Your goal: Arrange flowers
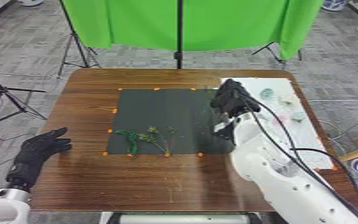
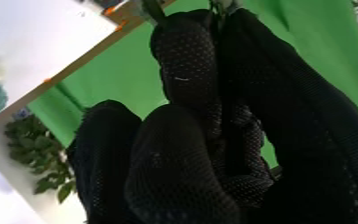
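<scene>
- A right hand (image 1: 232, 98) pinches a green stem (image 2: 219, 6) between dark mat (image 1: 153, 107) and white sheet (image 1: 278, 85).
- Sprigs (image 1: 160, 141) lie on the mat; the left hand (image 1: 40, 149) is relaxed, empty.
- Placing appears under way; next, likely, lower the stem, then release.

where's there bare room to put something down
The dark mat is bare at its far left, and so is the table between mat and near edge, left of the right arm. Crowded: the mat's near left, with green stems, and the right side, by the right hand.
</scene>
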